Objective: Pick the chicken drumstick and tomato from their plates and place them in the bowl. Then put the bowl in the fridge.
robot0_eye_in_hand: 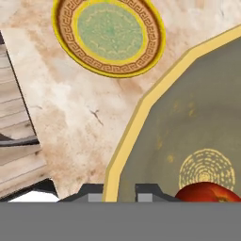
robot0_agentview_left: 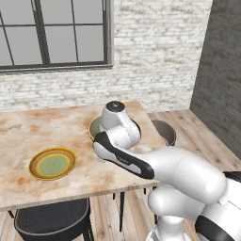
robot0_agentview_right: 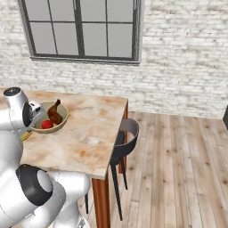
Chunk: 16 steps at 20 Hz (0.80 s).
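Room: a rendered kitchen corner with a whitewashed brick wall (robot0_agentview_right: 178, 53), a dark-framed window (robot0_agentview_right: 82, 29) and plank flooring.
Surface: a marbled tan table (robot0_agentview_right: 87, 138) with dark chairs tucked under its edges.
Bowl: the bowl (robot0_agentview_right: 62, 119) stood on the table near the arm, olive-tan with a pale yellow rim; in the hand view that rim (robot0_eye_in_hand: 141, 106) ran diagonally and passed between the two finger tips.
Contents: the chicken drumstick (robot0_agentview_right: 54, 113) leaned inside the bowl, thin end up, and the tomato (robot0_agentview_right: 47, 124) lay beside it on the bowl's floor.
Plate: the yellow-rimmed plate (robot0_agentview_left: 52, 163) sat bare, well apart from the bowl.
Gripper: the gripper (robot0_eye_in_hand: 119, 192) sat at the near rim with its fingers open, one on each side of the wall, not yet pinched on the bowl's edge.
Stage: both foods looked loaded, so carrying the bowl to the fridge seemed to be what remained.
Handling: the bowl looked stiff and hard, probably smooth under the pads; held by one edge it would likely tip, and the round tomato could roll.
Hold point: the thin rim wall, deep enough for the pads to bite, seemed the only practical grasp.
Writing: no brand, label or readable text; just a key-pattern band on the plate and a ringed motif on the bowl's floor.
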Motion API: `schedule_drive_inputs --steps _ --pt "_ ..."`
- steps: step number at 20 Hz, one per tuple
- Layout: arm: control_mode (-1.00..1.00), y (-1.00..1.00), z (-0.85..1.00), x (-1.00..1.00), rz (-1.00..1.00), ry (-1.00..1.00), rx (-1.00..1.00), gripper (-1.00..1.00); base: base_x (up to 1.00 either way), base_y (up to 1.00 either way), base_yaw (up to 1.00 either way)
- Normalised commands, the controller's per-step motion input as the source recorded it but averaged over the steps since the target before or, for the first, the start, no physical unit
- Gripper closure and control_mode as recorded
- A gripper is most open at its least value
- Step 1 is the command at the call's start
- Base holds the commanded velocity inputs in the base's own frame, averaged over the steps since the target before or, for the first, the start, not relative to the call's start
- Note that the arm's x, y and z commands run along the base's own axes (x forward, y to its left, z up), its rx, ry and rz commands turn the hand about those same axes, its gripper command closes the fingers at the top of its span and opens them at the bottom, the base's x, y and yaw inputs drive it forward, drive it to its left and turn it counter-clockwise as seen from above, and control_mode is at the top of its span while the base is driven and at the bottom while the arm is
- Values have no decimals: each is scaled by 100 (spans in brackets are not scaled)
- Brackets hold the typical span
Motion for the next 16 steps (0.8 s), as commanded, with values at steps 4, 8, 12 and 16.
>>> schedule_drive_inputs --steps 4,8,12,16 --pt "-100 -22 6 -29 74 -8 0 100 0 0 0" --pt "-100 -25 1 -30 75 -6 -8 100 0 0 0" --pt "-100 -29 2 -17 73 -6 -7 100 0 0 0" --pt "-100 -18 4 -15 61 -4 -15 100 0 0 0"
